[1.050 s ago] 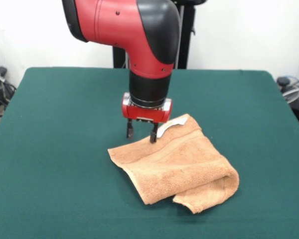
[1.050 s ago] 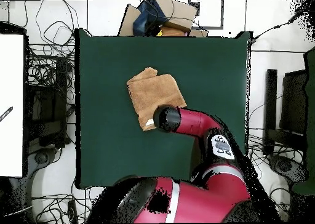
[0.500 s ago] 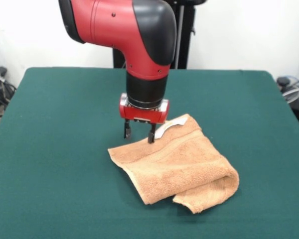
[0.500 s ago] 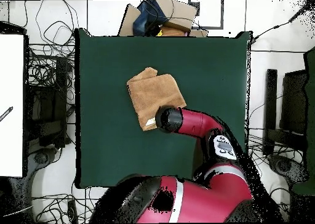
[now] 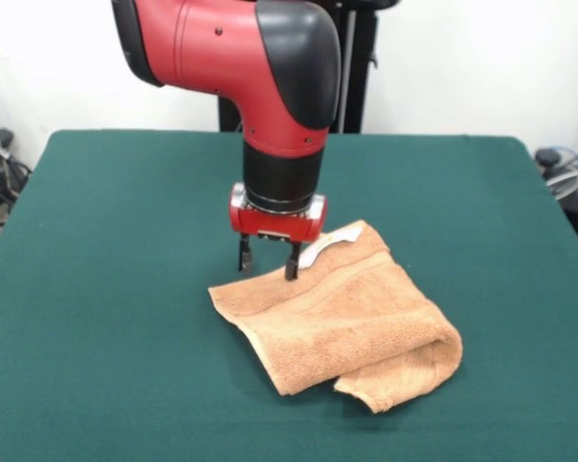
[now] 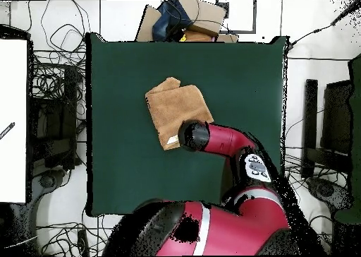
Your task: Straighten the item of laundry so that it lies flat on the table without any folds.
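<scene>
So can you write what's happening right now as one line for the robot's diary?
gripper: open, above far edge of towel | towel: folded over, not flat | white tag: beside gripper | table: green

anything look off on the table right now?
Only the towel: it lies folded over on itself, with a thick rolled fold along its front right edge, so it is not flat on the table. The open gripper stands at its far edge beside the white tag. No damage shows.

nubby tan terry towel (image 5: 342, 318); matt green felt table (image 5: 116, 250); glossy red plastic arm (image 5: 241, 58).
</scene>
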Tool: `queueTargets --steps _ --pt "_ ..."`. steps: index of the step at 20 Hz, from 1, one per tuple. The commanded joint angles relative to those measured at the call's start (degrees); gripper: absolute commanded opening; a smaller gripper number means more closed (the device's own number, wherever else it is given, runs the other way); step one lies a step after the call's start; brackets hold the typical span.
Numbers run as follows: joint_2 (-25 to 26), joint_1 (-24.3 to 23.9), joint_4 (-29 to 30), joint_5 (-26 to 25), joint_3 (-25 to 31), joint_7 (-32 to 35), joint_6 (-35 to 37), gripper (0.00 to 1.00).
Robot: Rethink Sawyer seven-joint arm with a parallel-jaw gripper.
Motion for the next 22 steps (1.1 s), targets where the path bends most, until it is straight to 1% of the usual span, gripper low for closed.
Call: queueTargets --steps 1,9,22 --pt "2.0 0.5 -3.3 -1.6 5.6 3.7 -1.4 1.00" --pt "4.0 0.3 -4.6 -1.7 5.9 4.2 -3.5 1.00" --pt "5.5 -1.0 -6.2 -1.8 7.1 3.1 -3.5 1.00"
